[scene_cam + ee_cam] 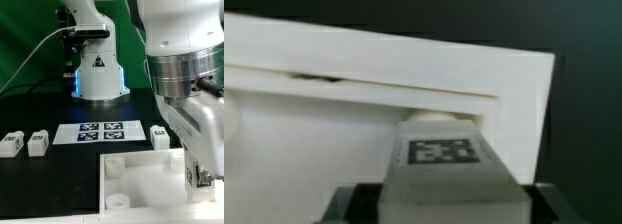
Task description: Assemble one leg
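— What can't you make out from the exterior view?

— My own silver-and-white arm [185, 75] covers the right side of the large white square tray-like piece [140, 175], and my jaws are lost behind it. The picture's lower edge cuts that tray off.

— And at the wrist?

— The small white stubby tagged leg [441, 160] is blurred, its lower end cropped; my black fingers [349, 205] barely show.

One leg [441, 165], a stubby white block with a black-and-white tag on its face, sits clamped in the gripper [441, 200], its end by the white tray piece [384, 70]. Three more legs [158, 135] [38, 143] [11, 143] rest loose on the dark tabletop [40, 105].
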Robot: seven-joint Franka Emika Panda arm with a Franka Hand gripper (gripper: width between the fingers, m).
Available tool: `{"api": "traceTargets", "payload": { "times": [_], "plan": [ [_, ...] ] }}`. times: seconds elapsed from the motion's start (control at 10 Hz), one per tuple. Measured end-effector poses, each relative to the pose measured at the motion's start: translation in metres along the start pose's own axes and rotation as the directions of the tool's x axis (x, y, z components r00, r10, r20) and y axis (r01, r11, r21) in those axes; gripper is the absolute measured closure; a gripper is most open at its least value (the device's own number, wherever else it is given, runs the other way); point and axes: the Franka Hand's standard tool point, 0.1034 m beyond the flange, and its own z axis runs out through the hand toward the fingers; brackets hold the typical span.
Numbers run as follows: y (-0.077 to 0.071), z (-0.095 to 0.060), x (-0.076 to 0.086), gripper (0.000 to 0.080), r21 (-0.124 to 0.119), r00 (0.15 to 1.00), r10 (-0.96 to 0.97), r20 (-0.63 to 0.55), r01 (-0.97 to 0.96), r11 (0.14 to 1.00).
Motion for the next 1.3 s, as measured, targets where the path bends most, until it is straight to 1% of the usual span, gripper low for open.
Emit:
{"api": "traceTargets", "payload": {
  "times": [0.1,0.3,0.4,0.5,0.6,0.7,0.8,0.9,1.0,1.2,1.3],
  "plan": [
    [0.0,0.0,0.0,0.051,0.0,0.985,0.175,0.008,-0.175,0.985],
    [0.0,0.003,0.001,0.0508,0.001,0.949,0.316,0.0,-0.316,0.949],
    [0.0,0.002,0.002,0.0508,0.009,0.937,0.348,-0.015,-0.348,0.937],
    [0.0,0.002,0.004,0.0502,0.009,0.939,0.344,-0.017,-0.344,0.939],
    [0.001,0.003,0.003,0.0502,0.005,0.939,0.342,-0.018,-0.342,0.94],
    [0.001,0.003,0.003,0.0271,0.004,0.94,0.341,-0.018,-0.341,0.94],
    [0.001,0.003,0.003,0.0271,0.004,0.94,0.341,-0.018,-0.341,0.94],
    [0.001,0.003,0.003,0.0166,0.004,0.941,0.339,-0.018,-0.339,0.941],
    [0.004,0.001,0.002,0.0166,0.011,0.943,0.332,-0.014,-0.331,0.943],
    [0.015,-0.01,-0.003,0.0151,0.009,0.947,0.322,0.0,-0.322,0.947],
    [0.015,-0.013,-0.003,0.0151,0.008,0.952,0.307,0.001,-0.307,0.952]
  ]
}}
